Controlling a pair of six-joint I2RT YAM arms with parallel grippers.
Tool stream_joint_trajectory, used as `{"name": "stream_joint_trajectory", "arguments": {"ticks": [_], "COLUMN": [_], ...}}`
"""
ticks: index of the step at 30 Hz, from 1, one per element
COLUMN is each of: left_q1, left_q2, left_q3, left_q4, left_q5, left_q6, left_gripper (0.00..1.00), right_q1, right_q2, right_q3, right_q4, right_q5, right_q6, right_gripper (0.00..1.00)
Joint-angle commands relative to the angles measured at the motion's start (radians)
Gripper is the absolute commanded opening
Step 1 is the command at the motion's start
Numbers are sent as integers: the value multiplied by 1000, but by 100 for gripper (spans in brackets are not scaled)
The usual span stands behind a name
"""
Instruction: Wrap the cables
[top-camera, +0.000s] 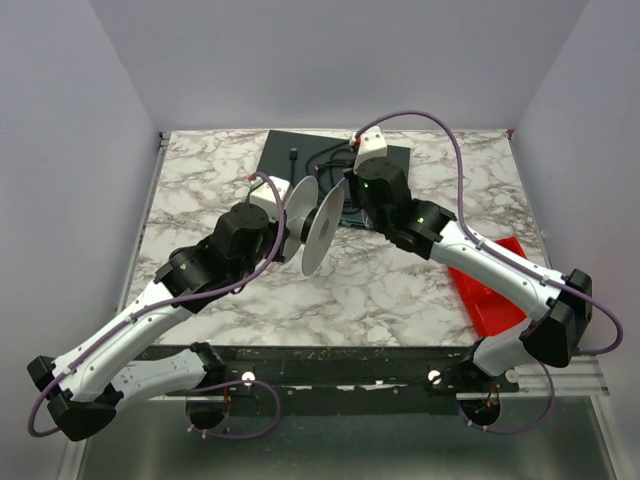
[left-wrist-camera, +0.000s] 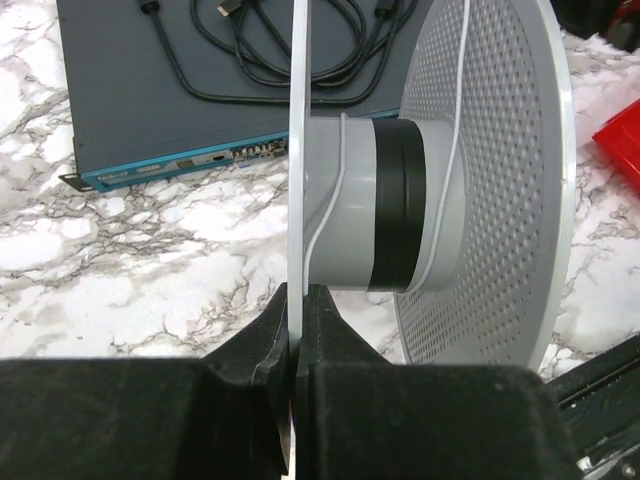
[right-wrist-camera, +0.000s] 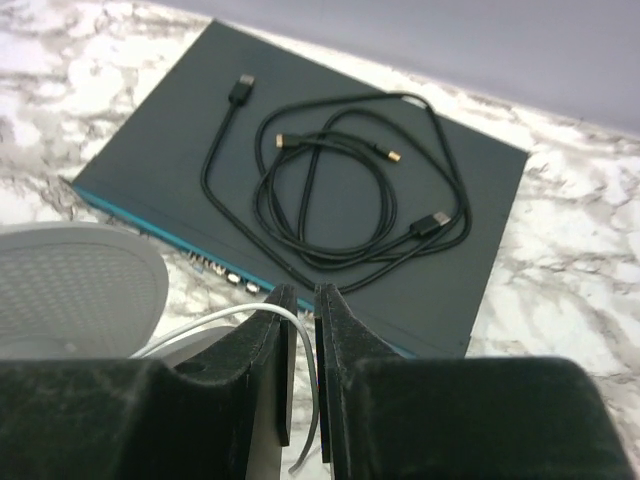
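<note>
The translucent whitish spool (top-camera: 322, 228) is held up on edge above the marble table, between the two arms. My left gripper (top-camera: 288, 232) is shut on the rim of its near flange (left-wrist-camera: 298, 150), shown edge-on in the left wrist view. The thin white wire (left-wrist-camera: 462, 90) runs down the perforated far flange and across the grey and black hub (left-wrist-camera: 385, 205). My right gripper (top-camera: 350, 195) is just right of the spool. The wire (right-wrist-camera: 215, 322) arches over its left finger and drops between the nearly closed jaws of the right gripper (right-wrist-camera: 300, 300). Its free end hangs below.
A flat dark box with a teal front edge (top-camera: 385, 160) lies at the back. A black coiled cable with plugs (right-wrist-camera: 340, 190) rests on it. A red tray (top-camera: 490, 285) sits at the right, under the right arm. Purple hoses run along both arms.
</note>
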Motion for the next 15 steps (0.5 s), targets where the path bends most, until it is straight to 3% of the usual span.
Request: {"name": "stream_joint_trajectory", "arguments": {"ticks": [1, 15], "left_q1": [0, 5], "left_q2": [-50, -76], "left_q3": [35, 159], "left_q4": [-21, -87], "left_q5": [41, 49], "left_q6": [-9, -69], "left_gripper": [0, 0], "right_q1": [-51, -164], "right_q2": [-23, -36], "right_q3": [-76, -372], "right_q4": [37, 331], "right_q5": [-173, -434], "right_q6": [79, 215], "right_gripper": [20, 22]}}
